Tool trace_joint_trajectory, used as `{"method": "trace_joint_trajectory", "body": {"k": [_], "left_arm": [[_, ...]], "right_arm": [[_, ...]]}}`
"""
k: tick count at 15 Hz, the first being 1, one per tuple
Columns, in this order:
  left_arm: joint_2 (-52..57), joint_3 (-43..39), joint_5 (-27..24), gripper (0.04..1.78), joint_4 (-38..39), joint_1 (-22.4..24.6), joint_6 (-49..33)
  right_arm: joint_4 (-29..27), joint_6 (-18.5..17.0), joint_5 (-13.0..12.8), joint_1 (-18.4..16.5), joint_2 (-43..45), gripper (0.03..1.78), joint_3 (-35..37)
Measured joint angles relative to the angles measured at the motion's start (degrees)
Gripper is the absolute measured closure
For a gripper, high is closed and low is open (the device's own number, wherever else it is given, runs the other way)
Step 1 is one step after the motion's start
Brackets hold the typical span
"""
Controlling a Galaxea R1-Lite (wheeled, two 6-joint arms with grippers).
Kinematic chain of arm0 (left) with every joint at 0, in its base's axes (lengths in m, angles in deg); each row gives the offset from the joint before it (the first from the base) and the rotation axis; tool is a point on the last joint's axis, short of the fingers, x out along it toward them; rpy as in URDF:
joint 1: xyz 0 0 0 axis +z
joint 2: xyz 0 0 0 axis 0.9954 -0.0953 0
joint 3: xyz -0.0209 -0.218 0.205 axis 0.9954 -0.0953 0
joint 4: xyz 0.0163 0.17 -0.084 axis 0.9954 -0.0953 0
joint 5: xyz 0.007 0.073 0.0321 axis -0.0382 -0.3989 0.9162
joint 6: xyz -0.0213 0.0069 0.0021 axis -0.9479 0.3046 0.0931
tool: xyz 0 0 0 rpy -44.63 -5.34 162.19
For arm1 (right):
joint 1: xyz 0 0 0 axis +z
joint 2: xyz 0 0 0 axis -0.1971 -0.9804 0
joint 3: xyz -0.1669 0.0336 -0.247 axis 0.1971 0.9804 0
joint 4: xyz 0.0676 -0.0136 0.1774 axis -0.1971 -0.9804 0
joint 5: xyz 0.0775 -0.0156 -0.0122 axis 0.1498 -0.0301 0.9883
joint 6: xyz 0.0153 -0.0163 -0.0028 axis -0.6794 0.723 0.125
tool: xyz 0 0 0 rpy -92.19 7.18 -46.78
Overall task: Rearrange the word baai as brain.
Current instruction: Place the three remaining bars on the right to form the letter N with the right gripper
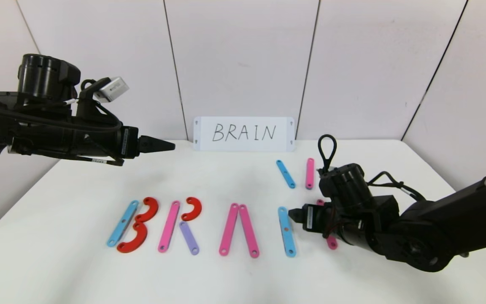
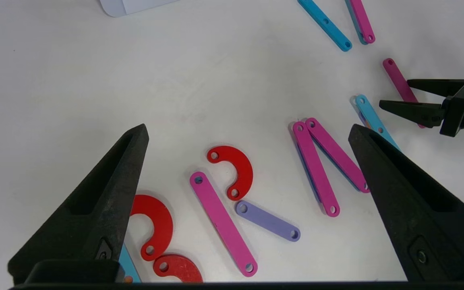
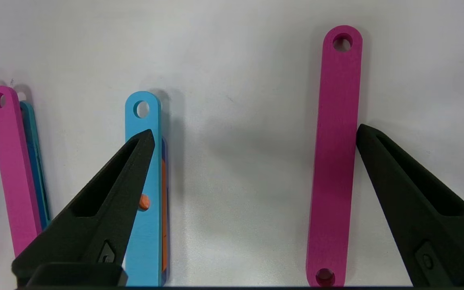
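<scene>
The strip letters lie in a row on the white table. A blue bar and two red curves form a B. A pink bar, a red curve and a short purple bar form an R. Two pink bars lean together at the top. My right gripper hovers low and open, with a blue bar under one finger and a pink bar just inside the other. My left gripper hangs open and empty, high above the table's back left.
A white card with handwritten BRAIN stands against the back wall. A spare blue bar and a spare pink bar lie behind the right gripper. White wall panels close the back and sides.
</scene>
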Motion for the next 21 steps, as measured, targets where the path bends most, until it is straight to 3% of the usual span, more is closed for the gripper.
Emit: {"method": "trace_joint_trajectory", "body": {"k": [6,12,16,19,21], "left_arm": [[0.06,0.01,-0.1,0.08,0.0,0.0,-0.02],[0.09,0.0,-0.05,0.08,0.04,0.0,0.0],[0.01,0.0,-0.1,0.08,0.06,0.0,-0.02],[-0.27,0.06,-0.1,0.08,0.06,0.0,-0.02],[-0.49,0.06,-0.05,0.08,0.06,0.0,0.0]], "right_arm": [[-1.07,3.36,-0.55,-0.34,1.15,0.08,-3.61],[-6.23,15.08,0.17,-3.08,-1.57,0.08,-18.83],[-6.8,23.98,4.63,-5.57,-9.11,0.08,-29.75],[-6.72,26.86,9.08,-7.25,-14.45,0.08,-34.43],[-6.55,27.54,9.74,-8.11,-17.92,0.08,-37.29]]}}
